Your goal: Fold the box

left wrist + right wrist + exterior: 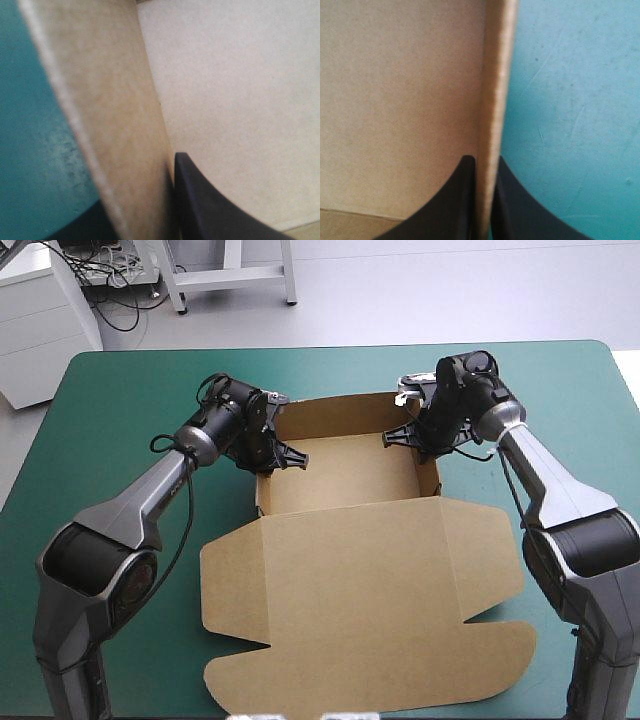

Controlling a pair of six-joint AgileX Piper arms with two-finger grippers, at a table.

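Left gripper (274, 452) (142, 207) first: jaws partly open and opening, loosely astride the left wall (262, 480) (115, 110) of the box (350, 540). In the left wrist view the brown board runs straight up between its two black fingers (210, 210), one finger inside against the pale floor (350, 472), the other outside over the teal-green cover (120, 390) (30, 150). Over to the right gripper (416, 436) (484, 167), and it's a tighter story: jaws nearly closed, pinching the right wall (432, 472) (495, 75), with only the thickness of the board between the two fingertips. Again one finger sits on the box's inner side and one on the outer side above the bare cover. So that's two grippers, each on its own side wall, facing one another across the tray, four fingers in all, only the right pair pressed to board. There is one box, in the middle of the table, and it lies open. The tray half is toward the far edge with three walls standing: the left, the right and the far wall (340, 412). The near side runs straight into the lid (350, 580), which lies flat on the cover toward the near edge. Count the lid's flaps: one out to the left (225, 585), one out to the right (492, 575), and one long rounded flap (370, 675) along its near edge, three in total, all lying flat.
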